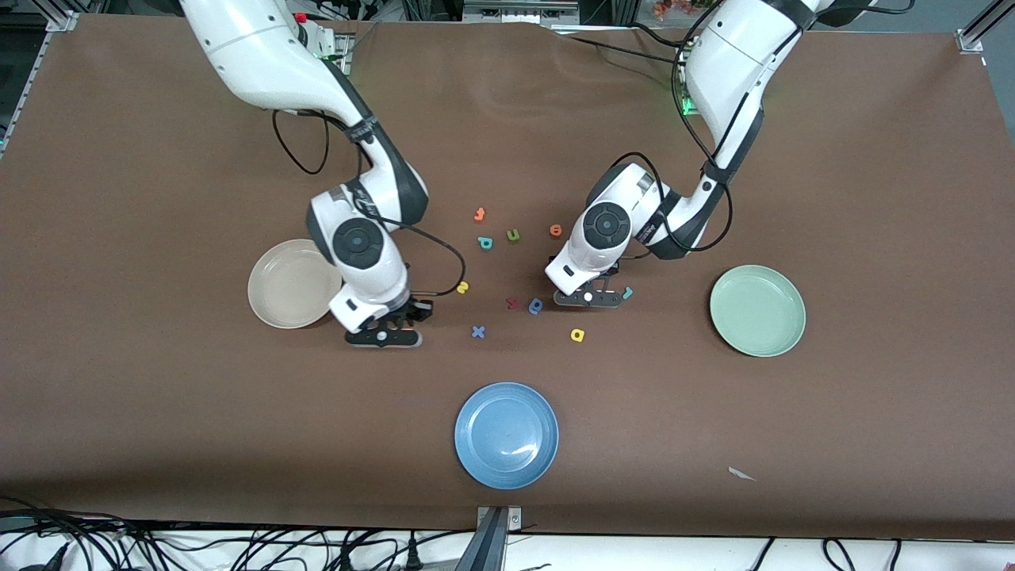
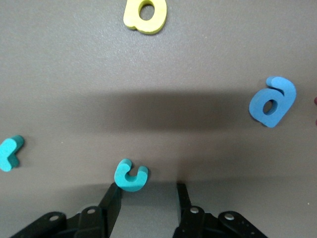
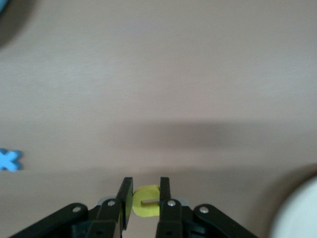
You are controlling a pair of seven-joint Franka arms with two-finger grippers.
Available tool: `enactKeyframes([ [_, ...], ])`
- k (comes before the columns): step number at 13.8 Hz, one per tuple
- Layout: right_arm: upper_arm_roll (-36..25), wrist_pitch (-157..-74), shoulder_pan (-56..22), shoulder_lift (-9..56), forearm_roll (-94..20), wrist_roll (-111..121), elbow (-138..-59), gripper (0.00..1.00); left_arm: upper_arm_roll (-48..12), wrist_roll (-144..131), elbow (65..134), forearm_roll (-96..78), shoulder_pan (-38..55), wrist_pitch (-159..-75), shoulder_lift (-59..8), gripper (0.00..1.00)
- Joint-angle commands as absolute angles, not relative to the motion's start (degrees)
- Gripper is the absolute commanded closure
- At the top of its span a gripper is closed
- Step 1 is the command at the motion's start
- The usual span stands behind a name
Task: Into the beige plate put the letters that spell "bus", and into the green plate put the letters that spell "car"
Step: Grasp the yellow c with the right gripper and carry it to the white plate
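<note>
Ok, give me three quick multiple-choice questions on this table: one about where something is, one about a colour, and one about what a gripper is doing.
1. Which plate lies nearest the front camera?
A. beige
B. green
C. blue

2. What colour is the c-shaped letter at the tips of the left gripper?
A. teal
B. orange
C. yellow

3. What are the fingers of the right gripper doing?
A. standing wide open with nothing between them
B. shut on a yellow letter
C. shut on a blue x

Answers:
1. C: the blue plate sits lowest in the front view.
2. A: the left wrist view shows it is teal.
3. B: the right wrist view shows the yellow letter pinched between them.
</note>
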State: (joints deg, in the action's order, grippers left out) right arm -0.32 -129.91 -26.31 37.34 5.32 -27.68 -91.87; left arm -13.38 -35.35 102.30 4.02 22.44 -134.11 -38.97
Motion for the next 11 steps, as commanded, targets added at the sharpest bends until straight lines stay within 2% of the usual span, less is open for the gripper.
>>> enactKeyframes([
  [1, 0.1, -123.3, -20.7, 33.3, 4.9, -17.4, -93.6, 0.91, -13.0, -36.0, 101.2, 4.7, 22.4, -135.8, -40.0, 0.48],
  [2, 0.1, -121.6, -18.5, 32.5, 4.7, -13.7, -94.7, 0.91, -13.0, -35.9, 101.2, 4.7, 22.2, -135.8, -40.1, 0.47],
  [5, -0.3, -123.3, -14.2, 28.8, 4.7, -7.8, -102.6, 0.91, -12.9, -35.9, 101.1, 4.7, 22.1, -135.8, -40.1, 0.47],
  [8, -2.5, -135.7, -14.2, 23.4, 4.7, -6.8, -118.3, 0.9, -12.8, -36.0, 101.1, 4.6, 22.1, -135.8, -40.1, 0.49],
  [9, -2.6, -137.7, -14.2, 22.7, 4.7, -6.8, -121.2, 0.88, -12.8, -36.0, 101.0, 4.6, 22.0, -135.8, -40.1, 0.5],
  [10, -2.8, -137.8, -14.1, 22.2, 4.7, -6.8, -122.1, 0.82, -12.8, -36.0, 101.0, 4.6, 22.0, -135.8, -40.1, 0.5],
  [11, -3.3, -137.7, -14.1, 22.4, 4.7, -6.7, -122.2, 0.53, -12.8, -36.0, 101.0, 4.6, 22.0, -135.9, -40.1, 0.5],
])
